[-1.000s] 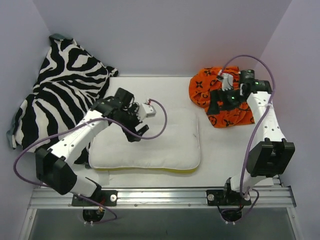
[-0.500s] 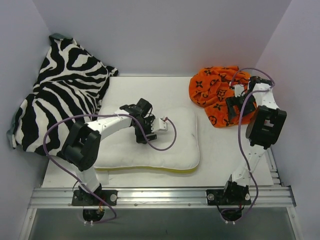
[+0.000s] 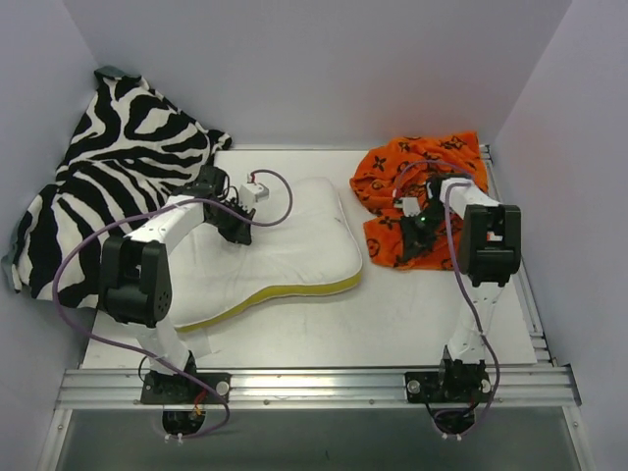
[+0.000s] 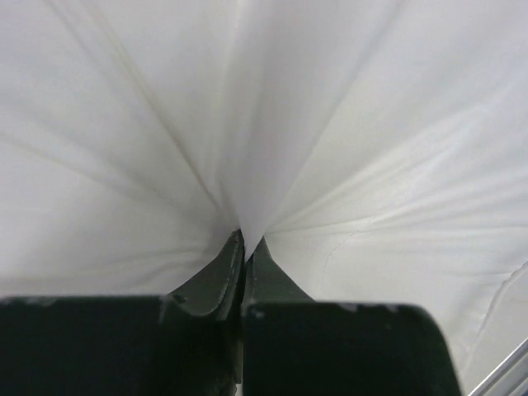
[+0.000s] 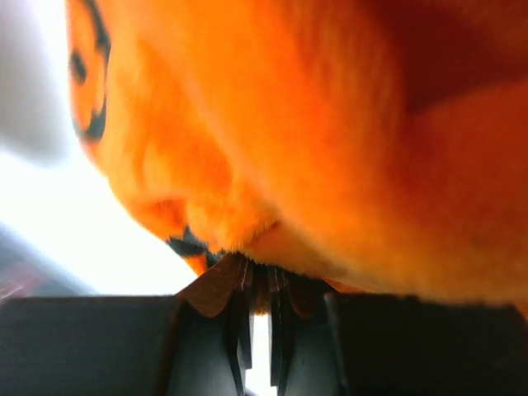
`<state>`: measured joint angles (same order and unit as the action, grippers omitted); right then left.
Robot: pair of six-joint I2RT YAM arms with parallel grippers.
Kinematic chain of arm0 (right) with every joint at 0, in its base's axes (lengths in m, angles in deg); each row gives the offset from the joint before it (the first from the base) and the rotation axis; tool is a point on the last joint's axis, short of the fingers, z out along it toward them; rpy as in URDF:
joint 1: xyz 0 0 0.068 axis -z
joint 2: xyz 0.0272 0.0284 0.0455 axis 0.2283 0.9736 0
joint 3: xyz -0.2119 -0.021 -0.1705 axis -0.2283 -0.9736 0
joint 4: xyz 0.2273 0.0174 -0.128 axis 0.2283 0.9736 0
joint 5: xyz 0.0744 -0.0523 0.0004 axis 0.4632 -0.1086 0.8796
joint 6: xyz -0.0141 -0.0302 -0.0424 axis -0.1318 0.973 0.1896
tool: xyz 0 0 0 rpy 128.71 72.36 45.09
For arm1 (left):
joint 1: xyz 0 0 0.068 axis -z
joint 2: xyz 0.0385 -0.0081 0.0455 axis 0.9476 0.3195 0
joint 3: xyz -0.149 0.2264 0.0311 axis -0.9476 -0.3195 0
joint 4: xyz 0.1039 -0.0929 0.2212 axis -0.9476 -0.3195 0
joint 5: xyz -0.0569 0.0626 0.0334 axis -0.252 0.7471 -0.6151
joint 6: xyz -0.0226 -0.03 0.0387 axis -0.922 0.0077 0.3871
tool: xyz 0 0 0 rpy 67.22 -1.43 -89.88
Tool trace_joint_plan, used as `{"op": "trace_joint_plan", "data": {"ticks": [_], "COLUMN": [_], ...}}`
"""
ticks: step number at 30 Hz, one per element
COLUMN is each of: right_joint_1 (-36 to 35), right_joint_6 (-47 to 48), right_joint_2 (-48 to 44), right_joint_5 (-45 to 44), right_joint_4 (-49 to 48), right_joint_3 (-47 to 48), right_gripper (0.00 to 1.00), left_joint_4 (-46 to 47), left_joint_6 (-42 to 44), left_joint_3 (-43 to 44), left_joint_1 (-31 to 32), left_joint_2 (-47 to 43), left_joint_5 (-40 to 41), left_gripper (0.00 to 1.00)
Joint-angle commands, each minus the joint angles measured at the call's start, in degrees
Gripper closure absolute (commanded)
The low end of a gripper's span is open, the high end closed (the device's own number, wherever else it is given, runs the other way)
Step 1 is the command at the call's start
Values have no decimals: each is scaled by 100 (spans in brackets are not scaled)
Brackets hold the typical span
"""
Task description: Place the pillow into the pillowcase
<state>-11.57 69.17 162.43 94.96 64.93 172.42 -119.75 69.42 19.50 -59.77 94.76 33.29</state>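
Risk: each grip is only a thin pinch of cloth, so the pillow (image 3: 294, 255), lying left of centre on the counter (image 3: 392, 314), may slip free when pulled. The crumpled pillowcase (image 3: 422, 177) just to its right may be caught through both layers, which would keep its mouth shut. The left tool (image 4: 245, 247) is closed tight on a fold of pillow fabric; the right tool (image 5: 260, 276) is closed on an orange pillowcase fold.

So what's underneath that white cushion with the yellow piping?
The white tabletop and other cloths show around the soft white cushion; whatever lies beneath it is covered. The left gripper pinches its top fabric.
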Motion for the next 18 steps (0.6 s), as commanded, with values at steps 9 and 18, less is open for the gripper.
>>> {"op": "trace_joint_plan", "data": {"ticks": [9,18], "right_joint_1": [-368,101], "right_joint_6": [-1285,-1004], "right_joint_2": [-1127,179], "right_joint_5": [2228,-1226], "right_joint_4": [700,-494], "right_joint_3": [250,2474], "right_gripper": [45,49], "left_joint_4": [37,55], "left_joint_6": [-1902,-1516], "left_joint_3": [-241,-478], "left_joint_1": [-597,-588], "left_joint_2": [-580,-676], "left_joint_5": [999,808], "left_gripper": [100,100]}}
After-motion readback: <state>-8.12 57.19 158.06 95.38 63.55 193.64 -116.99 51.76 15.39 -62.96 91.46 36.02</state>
